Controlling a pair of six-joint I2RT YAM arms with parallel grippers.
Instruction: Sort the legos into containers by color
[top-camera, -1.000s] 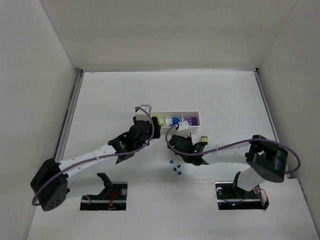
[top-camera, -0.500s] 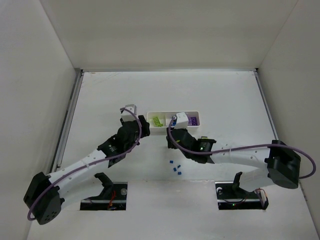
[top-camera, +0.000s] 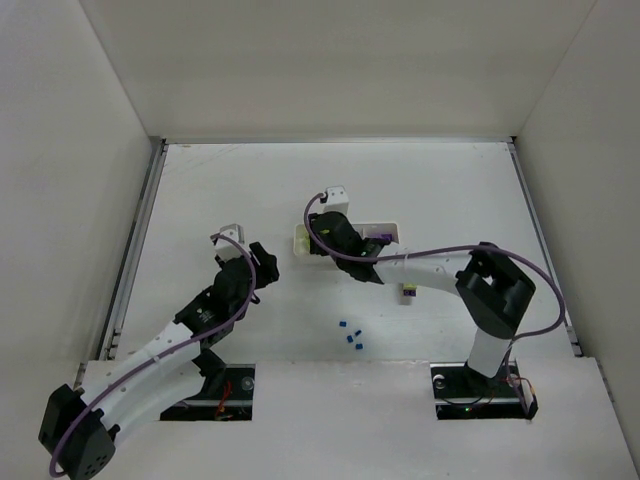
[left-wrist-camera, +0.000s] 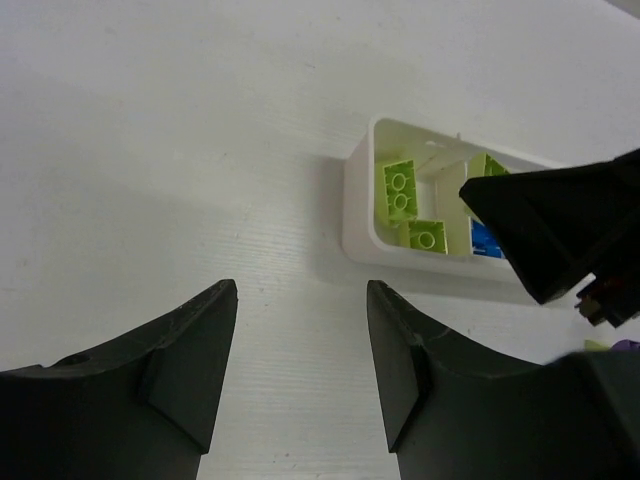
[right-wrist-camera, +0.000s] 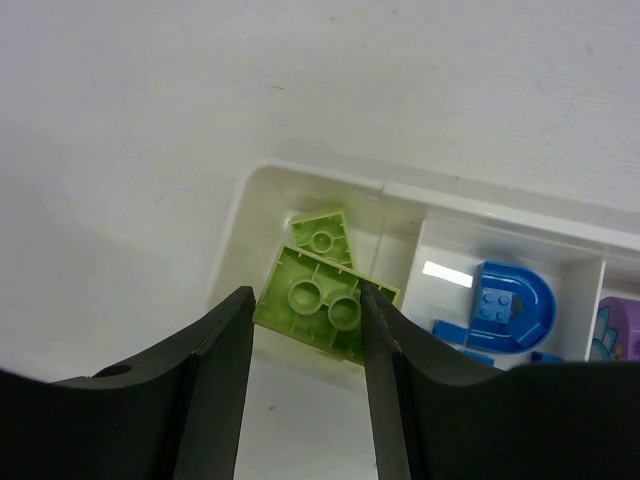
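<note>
Hovering over the tray, a lime brick is clamped in the right tool; the left tool is spread, empty.

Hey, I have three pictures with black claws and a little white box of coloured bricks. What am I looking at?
It is a robot with two arms on a white table, sorting toy bricks by colour. One picture looks down from above. The other two come from cameras on the wrists, so the black prongs in each belong to that arm. The long white plastic tray has three compartments: lime green, blue, purple. The left gripper is open and empty. The right gripper hangs over the green compartment with a lime green brick between its jaws; gripped or just lying there, I cannot tell. Loose on the table lie tiny blue bits.
</note>
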